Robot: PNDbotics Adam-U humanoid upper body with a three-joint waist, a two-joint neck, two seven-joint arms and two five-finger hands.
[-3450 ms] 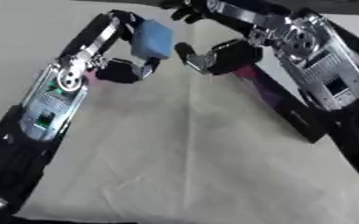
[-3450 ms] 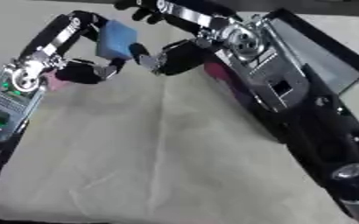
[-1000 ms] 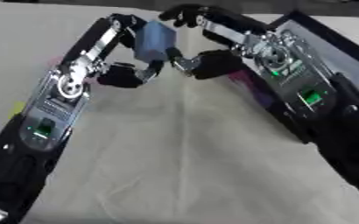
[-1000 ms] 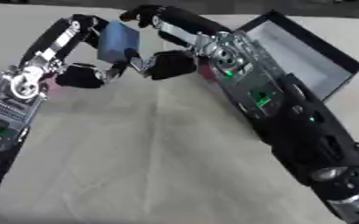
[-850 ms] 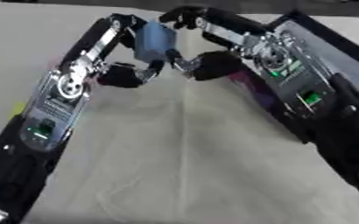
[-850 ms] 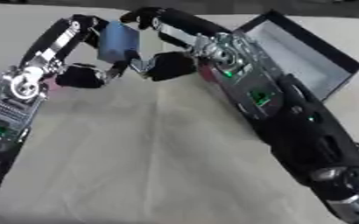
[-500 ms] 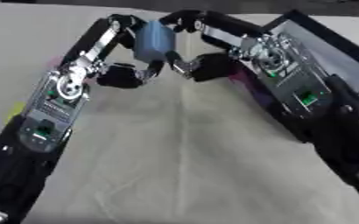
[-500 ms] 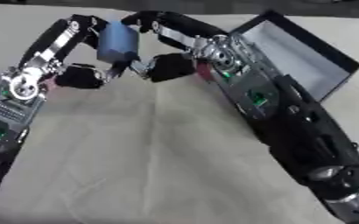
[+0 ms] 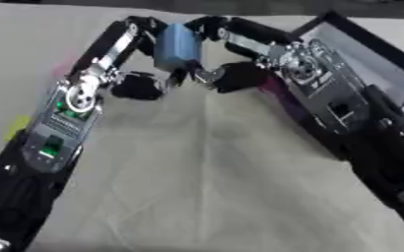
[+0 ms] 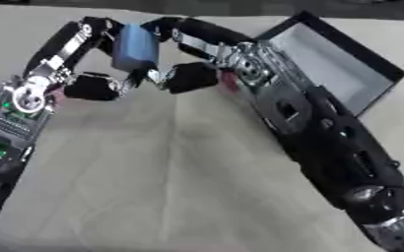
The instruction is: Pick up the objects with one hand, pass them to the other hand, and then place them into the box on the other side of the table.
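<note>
Our left hand (image 9: 141, 84) and right hand (image 9: 231, 76) meet near the desk's far edge, with the blue block (image 9: 177, 47) up between them, off the cloth (image 9: 197, 177). Both hands curl fingers round it, the left from its left side, the right from above and its right side. The cloth's near half lies bare. The box (image 10: 343, 74) sits by the far right corner, open, just beyond our right forearm, which crosses before it.

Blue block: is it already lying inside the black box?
No. The blue block is held up between the left hand and right hand, beside the black box.
</note>
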